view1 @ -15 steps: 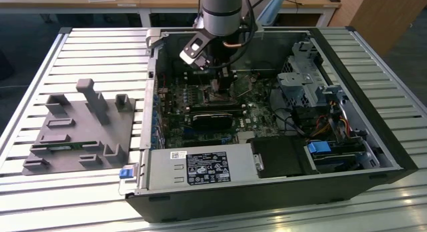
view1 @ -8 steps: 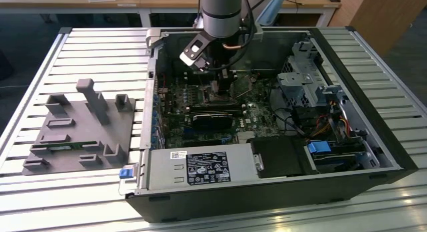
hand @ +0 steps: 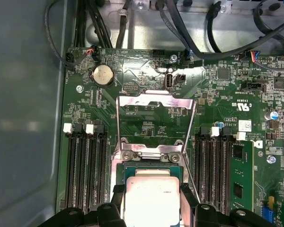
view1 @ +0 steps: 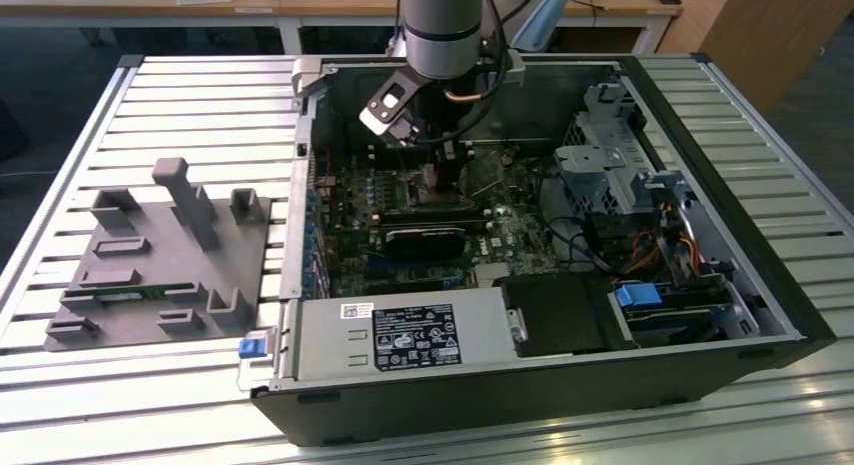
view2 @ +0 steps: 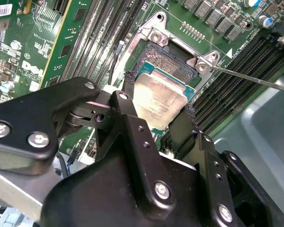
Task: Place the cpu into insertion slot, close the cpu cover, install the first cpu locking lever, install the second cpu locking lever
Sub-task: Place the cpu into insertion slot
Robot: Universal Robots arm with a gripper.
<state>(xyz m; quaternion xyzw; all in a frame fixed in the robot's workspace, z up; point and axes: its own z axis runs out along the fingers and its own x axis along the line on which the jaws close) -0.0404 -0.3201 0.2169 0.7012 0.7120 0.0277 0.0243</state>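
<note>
Black two-finger gripper [view2: 158, 101] clamped on small square silver-topped cpu [view2: 162, 97], fingers [view2: 128, 94] against opposite edges. Cpu over square black-framed insertion slot [view2: 173, 59]; seated or not, cannot tell. Thin silvery cut-out cpu cover [hand: 156, 98] flipped open, thin steel locking lever [view2: 251, 78] unlatched. In exterior view, grey robot arm [view1: 441, 25] enters open black computer case [view1: 534, 395] at 12 o'clock. Judgement: first step underway; cover and both levers left.

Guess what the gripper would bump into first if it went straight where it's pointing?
Likely the insertion slot: the gripper holds the cpu in its fingers just over it, aimed at the board. How much gap is left is unclear.
</note>
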